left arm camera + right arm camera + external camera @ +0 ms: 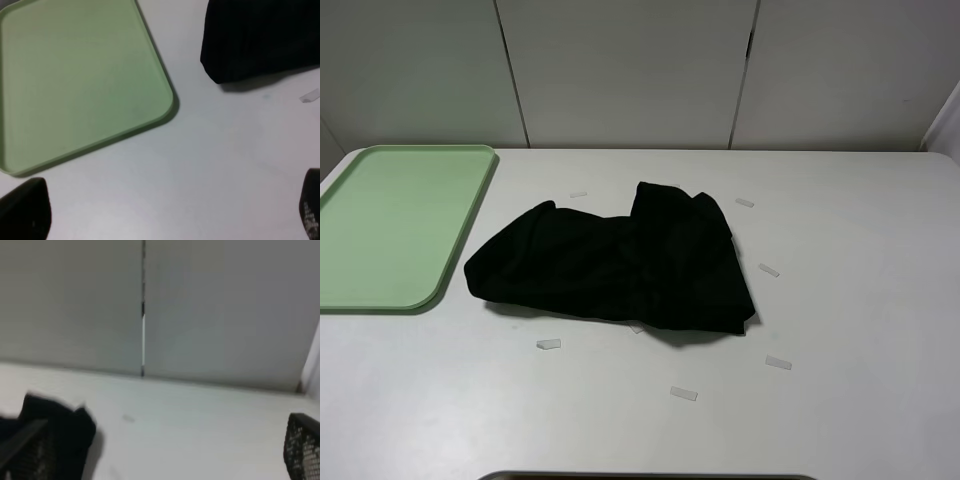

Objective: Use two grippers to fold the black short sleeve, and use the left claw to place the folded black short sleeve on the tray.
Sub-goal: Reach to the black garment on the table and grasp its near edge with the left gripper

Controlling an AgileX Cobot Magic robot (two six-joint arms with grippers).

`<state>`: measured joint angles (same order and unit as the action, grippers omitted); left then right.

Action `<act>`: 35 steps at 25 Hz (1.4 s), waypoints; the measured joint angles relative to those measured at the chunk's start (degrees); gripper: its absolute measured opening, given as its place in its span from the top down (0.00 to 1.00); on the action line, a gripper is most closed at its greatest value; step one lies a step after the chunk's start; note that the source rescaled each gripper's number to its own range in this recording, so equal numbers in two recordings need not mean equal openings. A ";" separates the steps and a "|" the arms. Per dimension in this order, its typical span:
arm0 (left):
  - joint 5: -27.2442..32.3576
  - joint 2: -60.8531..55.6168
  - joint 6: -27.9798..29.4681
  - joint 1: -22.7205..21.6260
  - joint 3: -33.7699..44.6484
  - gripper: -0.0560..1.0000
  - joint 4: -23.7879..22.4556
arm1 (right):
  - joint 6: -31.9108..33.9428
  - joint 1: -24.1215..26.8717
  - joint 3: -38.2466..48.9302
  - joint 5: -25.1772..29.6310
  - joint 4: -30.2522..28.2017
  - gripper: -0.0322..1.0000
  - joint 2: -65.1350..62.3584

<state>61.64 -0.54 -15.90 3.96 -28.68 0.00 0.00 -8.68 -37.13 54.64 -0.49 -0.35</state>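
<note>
**CUT-OFF AND UNCLEAR ITEMS**

Exterior high view: the tray (380, 230) runs out of frame at the left edge. A dark strip (650, 476) at bottom centre is cut off and cannot be identified. The pale slips (549, 344) scattered on the tabletop (860, 300) are too small to identify.

Left wrist view: the left gripper (167, 212) shows only two fingertips (25, 212), both clipped by the frame. The black short sleeve (260, 40) is clipped too.

Right wrist view: blurred throughout. One finger of the right gripper (162, 450) partly covers the black short sleeve.
</note>
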 joint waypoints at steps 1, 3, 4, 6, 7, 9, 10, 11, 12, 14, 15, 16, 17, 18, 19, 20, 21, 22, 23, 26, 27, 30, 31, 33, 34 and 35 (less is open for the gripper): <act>0.00 0.00 0.00 0.00 0.00 0.00 0.00 | 0.00 0.00 0.70 1.35 0.49 0.00 0.00; 0.00 0.00 0.00 0.00 0.00 0.00 0.00 | 0.00 0.00 1.48 3.96 0.49 0.00 0.00; 0.00 0.00 0.00 0.00 0.00 0.00 0.00 | 0.00 0.00 1.76 5.03 0.49 0.00 0.00; 0.00 0.00 0.00 0.00 0.00 0.00 0.00 | 0.00 0.00 2.37 6.27 0.49 0.00 0.00; 0.00 0.00 0.00 0.00 0.00 0.00 0.00 | 0.00 0.00 2.72 6.41 0.49 0.00 0.00; 0.00 0.00 0.00 0.00 0.00 0.00 0.00 | -0.30 0.00 4.19 6.41 0.49 0.00 0.00; 0.00 0.00 0.00 0.00 0.00 0.00 0.00 | -0.34 0.00 5.30 6.41 0.49 0.00 0.00; 0.00 0.00 0.00 0.00 0.00 0.00 0.00 | -0.47 0.00 6.34 6.41 0.49 0.00 0.00; 0.00 0.00 0.00 0.00 0.00 0.00 0.00 | -0.46 0.00 7.39 6.33 0.49 0.00 0.00; 0.00 0.00 0.00 0.00 0.00 0.00 0.00 | -0.46 0.00 8.43 5.47 0.49 0.00 0.00; 0.00 0.00 0.00 0.00 0.00 0.00 0.00 | -0.46 0.00 8.58 4.98 0.49 0.00 0.00; 0.00 0.00 0.00 0.00 0.00 0.00 0.00 | -0.46 0.00 8.71 4.69 0.49 0.00 0.00; 0.00 0.00 0.00 0.00 0.00 0.00 0.00 | -0.46 0.00 8.71 4.63 0.49 0.00 0.00; 0.00 0.00 0.00 0.00 0.00 0.00 0.00 | -0.46 0.00 8.71 4.58 0.49 0.00 0.00; 0.00 0.00 0.00 0.00 0.00 0.00 0.00 | -0.46 0.00 8.71 4.58 0.49 0.00 0.00; 0.00 0.00 0.00 0.00 0.00 0.00 0.00 | -0.46 0.00 8.71 4.58 0.49 0.00 0.00; 0.00 0.00 0.00 0.00 0.00 0.00 0.00 | -0.46 0.00 8.71 4.58 0.49 0.00 0.00; 0.00 0.00 0.00 0.00 0.00 0.00 0.00 | -0.46 0.00 8.71 4.58 0.49 0.00 0.00; 0.00 0.00 0.00 0.00 0.00 0.00 0.00 | -0.46 0.00 8.71 4.54 0.49 0.00 0.00; 0.00 0.00 0.00 0.00 0.00 0.00 0.00 | -0.46 0.00 8.71 4.54 0.49 0.00 0.00; 0.00 0.00 0.00 0.00 0.00 0.00 0.00 | -0.46 0.00 8.71 4.54 0.49 0.00 0.00; 0.00 0.00 0.00 0.00 0.00 0.00 0.00 | -0.46 0.00 8.71 4.54 0.49 0.00 0.00; 0.00 0.00 0.00 0.00 0.00 0.00 0.00 | -0.46 0.00 8.71 4.54 0.49 0.00 0.00; 0.00 0.00 0.00 0.00 0.00 0.00 0.00 | -0.46 0.00 8.71 4.54 0.49 0.00 0.00; 0.00 0.00 0.00 0.00 0.00 0.00 0.00 | -0.46 0.00 8.71 4.54 0.49 0.00 0.00; 0.00 0.00 0.00 0.00 0.00 0.00 0.00 | -0.46 0.00 8.71 4.54 0.49 0.00 0.00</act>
<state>61.64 -0.54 -15.90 3.96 -28.68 0.00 -0.46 -8.68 -28.42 59.18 0.00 -0.35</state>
